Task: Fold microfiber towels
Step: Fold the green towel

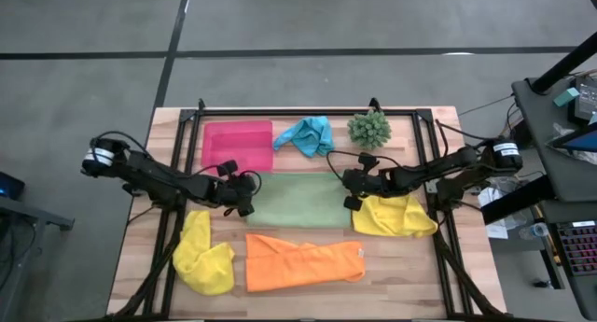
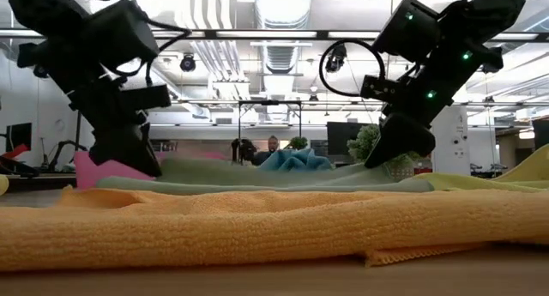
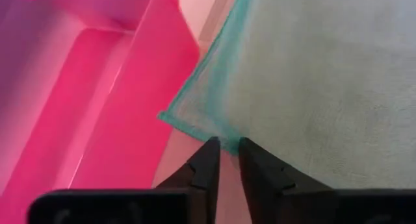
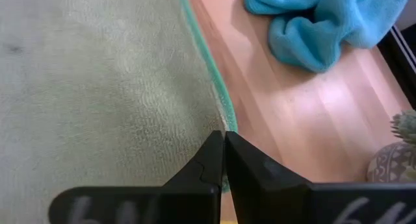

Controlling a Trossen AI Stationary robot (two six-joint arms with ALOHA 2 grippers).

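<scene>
**A:** Mid-worktop, light green towel point(image 1: 300, 201) lies spread flat. Left gripper point(image 3: 226, 148) sits at its left edge, next to the pink tray point(image 1: 238, 145). Fingers slightly parted, tips at the towel's hemmed corner; can't tell if any cloth is caught between them.

**B:** Right side?

**A:** Right gripper point(image 4: 224, 137) is at the towel's right edge, jaws pressed together right over the hem. Whether cloth is pinched between them I can't tell.

**B:** Other towels?

**A:** Orange towel point(image 1: 303, 262) is along the near edge, laid out long. One yellow towel point(image 1: 204, 255) is bunched at the near-left corner, a second yellow one point(image 1: 395, 217) lies just beside the green towel's right edge. Turquoise towel point(image 1: 308, 134) is crumpled at the far edge, between the tray and the spiky plant ball point(image 1: 369, 128).
</scene>
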